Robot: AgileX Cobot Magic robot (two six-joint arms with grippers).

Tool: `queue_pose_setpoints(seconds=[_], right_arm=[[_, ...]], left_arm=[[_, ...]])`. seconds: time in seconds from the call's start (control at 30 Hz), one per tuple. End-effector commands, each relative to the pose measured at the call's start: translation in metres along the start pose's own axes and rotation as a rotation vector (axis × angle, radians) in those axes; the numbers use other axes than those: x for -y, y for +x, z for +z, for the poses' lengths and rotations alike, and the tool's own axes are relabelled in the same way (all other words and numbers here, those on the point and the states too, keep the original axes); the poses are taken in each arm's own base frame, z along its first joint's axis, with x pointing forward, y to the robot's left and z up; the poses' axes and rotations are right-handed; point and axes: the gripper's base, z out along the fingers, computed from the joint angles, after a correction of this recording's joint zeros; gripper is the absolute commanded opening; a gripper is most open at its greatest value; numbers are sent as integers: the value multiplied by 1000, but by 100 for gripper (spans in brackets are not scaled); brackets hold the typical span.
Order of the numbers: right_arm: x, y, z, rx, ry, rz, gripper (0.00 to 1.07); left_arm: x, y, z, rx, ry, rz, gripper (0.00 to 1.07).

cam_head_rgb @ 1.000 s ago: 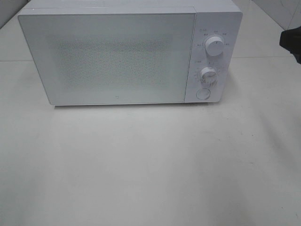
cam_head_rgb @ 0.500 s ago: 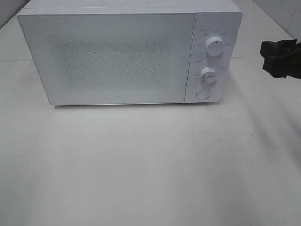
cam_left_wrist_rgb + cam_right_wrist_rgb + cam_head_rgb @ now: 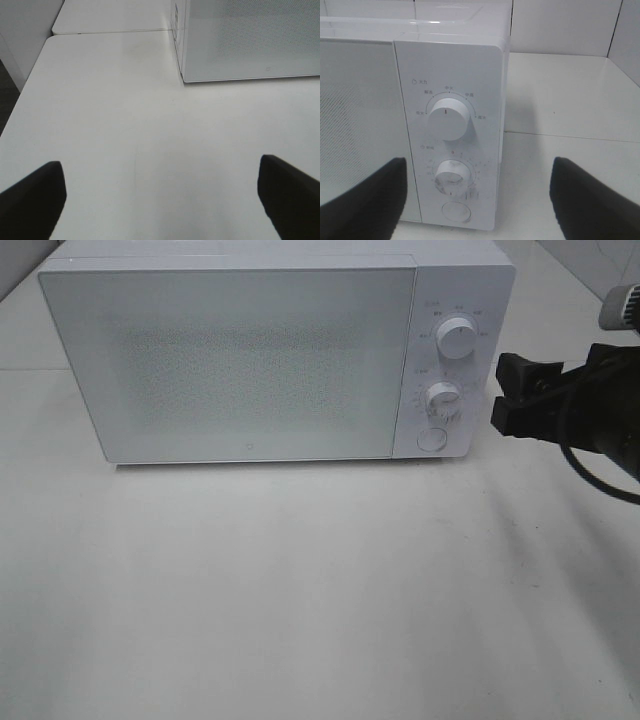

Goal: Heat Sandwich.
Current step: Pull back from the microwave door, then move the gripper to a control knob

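The white microwave (image 3: 250, 350) stands at the back of the table with its door shut. No sandwich shows in any view. My right gripper (image 3: 503, 395) is open and empty, just right of the control panel, level with the lower knob (image 3: 441, 398). In the right wrist view the gripper (image 3: 477, 170) faces the panel, with the upper knob (image 3: 449, 119), lower knob (image 3: 453, 175) and round button (image 3: 456, 211) between its fingers. My left gripper (image 3: 160, 170) is open and empty above bare table, near the microwave's front left corner (image 3: 184, 77). It is outside the exterior view.
The white table (image 3: 300, 590) stretches in front of the microwave. The table's left edge (image 3: 25, 95) shows in the left wrist view. A white tiled wall (image 3: 560, 25) stands behind the microwave on the right.
My right gripper has come in from the right edge, moving left toward the microwave's control panel. The microwave has not moved.
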Motion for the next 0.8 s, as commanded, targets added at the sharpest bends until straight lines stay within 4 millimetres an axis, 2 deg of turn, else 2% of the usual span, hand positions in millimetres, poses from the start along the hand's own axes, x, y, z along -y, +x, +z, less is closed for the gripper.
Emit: queue_pose_setpoints(seconds=[0.03, 0.3, 0.6, 0.8], right_arm=[[-3, 2, 0, 24, 28, 11, 76], [-22, 20, 5, 6, 33, -42, 76], [-35, 38, 7, -22, 47, -78, 76], [-35, 43, 7, -46, 55, -78, 76]], left_arm=[[1, 2, -3, 27, 0, 2, 98], [1, 2, -3, 27, 0, 2, 98], [1, 2, -3, 27, 0, 2, 98], [1, 2, -3, 27, 0, 2, 98]])
